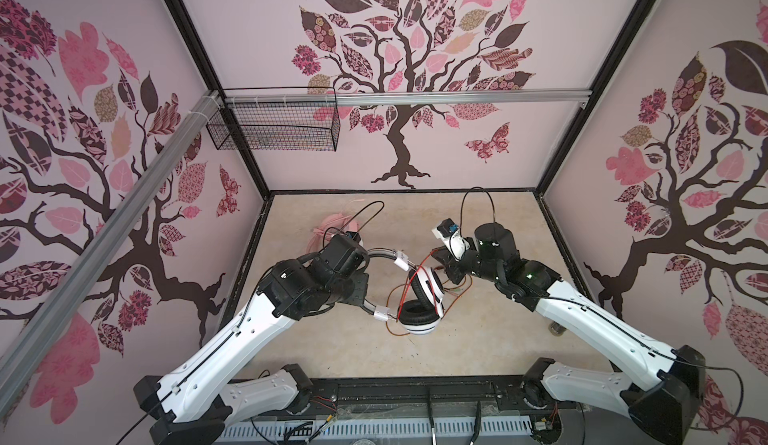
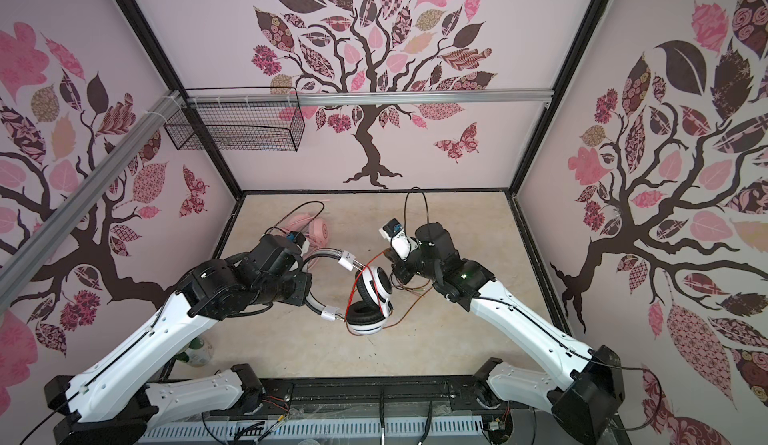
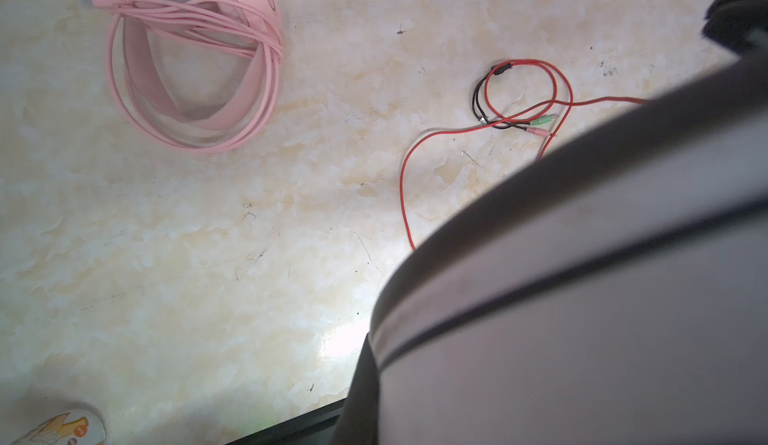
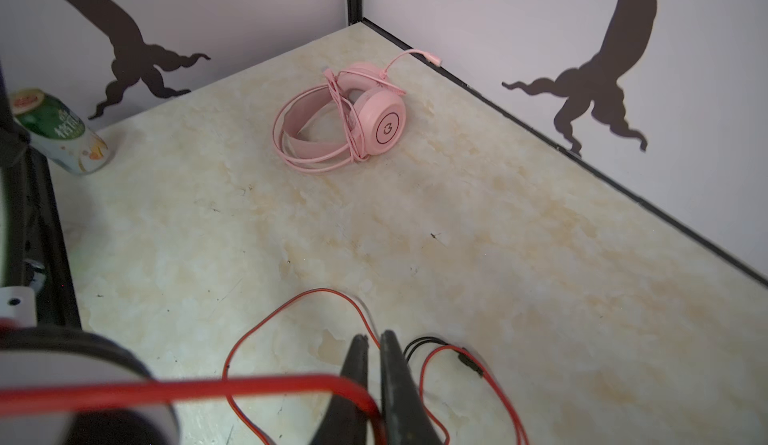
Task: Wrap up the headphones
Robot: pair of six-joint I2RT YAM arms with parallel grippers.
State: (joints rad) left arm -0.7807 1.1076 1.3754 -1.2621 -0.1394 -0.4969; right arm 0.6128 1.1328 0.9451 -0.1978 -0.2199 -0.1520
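The right pincer hangs over the table with its two dark fingers a thin slit apart. The orange-red cable crosses one finger and drops into that slit, touching it; a firm pinch cannot be made out. More of the cable loops on the table just past the tips and to either side.

The left pincer is pressed together on the headband of the white-and-black headphones, and its fingers are hidden behind the band. The earcups hang between the two pincers, just beside the right one.

Well beyond the right pincer's tips lie the pink headphones, with their cable wound round them. They sit near the table's black edge strip and the wall corner. Between them and the tips the table is bare. A drinks can stands far off to one side, near the wall.
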